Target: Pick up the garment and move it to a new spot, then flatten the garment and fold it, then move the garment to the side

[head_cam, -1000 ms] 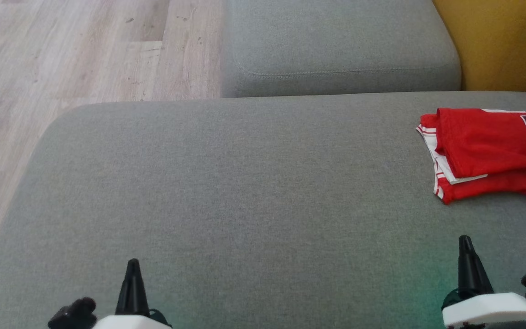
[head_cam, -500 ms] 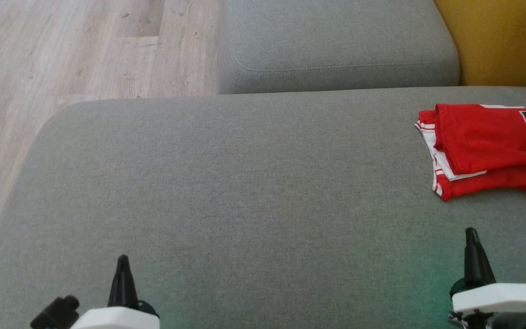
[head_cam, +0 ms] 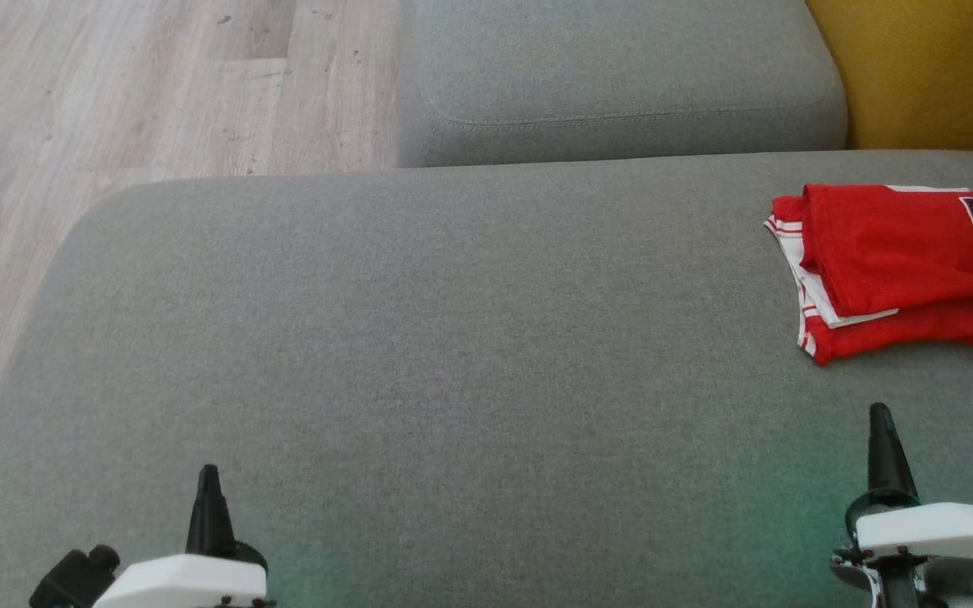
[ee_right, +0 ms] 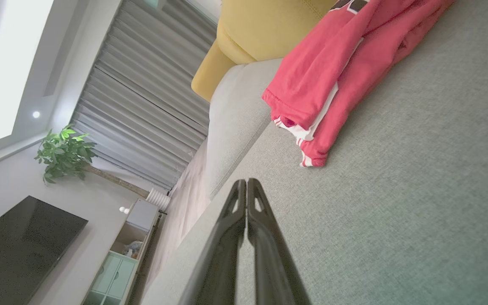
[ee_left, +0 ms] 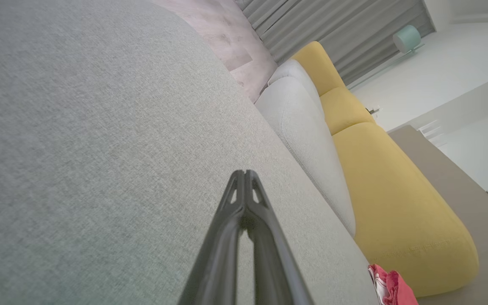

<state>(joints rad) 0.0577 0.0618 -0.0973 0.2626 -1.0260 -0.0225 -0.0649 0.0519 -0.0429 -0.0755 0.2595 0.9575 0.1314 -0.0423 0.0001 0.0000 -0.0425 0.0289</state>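
The garment [head_cam: 900, 270] is a red jersey with white trim and a dark number, folded into a compact stack on the grey sofa seat [head_cam: 453, 355] at the far right. Its near corner shows in the right wrist view as the red garment [ee_right: 337, 80], and a small red edge of the garment [ee_left: 390, 286] shows in the left wrist view. My right gripper [head_cam: 879, 411] is shut and empty, a short way in front of the jersey. My left gripper [head_cam: 209, 469] is shut and empty at the lower left, far from it. The tips meet in both wrist views, left gripper [ee_left: 244, 173] and right gripper [ee_right: 246, 181].
A second grey cushion [head_cam: 622, 76] lies beyond the seat, with a yellow cushion [head_cam: 926, 67] at the upper right. Wooden floor [head_cam: 115, 101] runs along the left. The right wrist view shows a dark television [ee_right: 19, 241] and a potted plant [ee_right: 64, 152].
The head view has drifted, so the seat and jersey sit slightly higher in the picture. Both grippers have spread a little outward along the bottom edge and stay shut.
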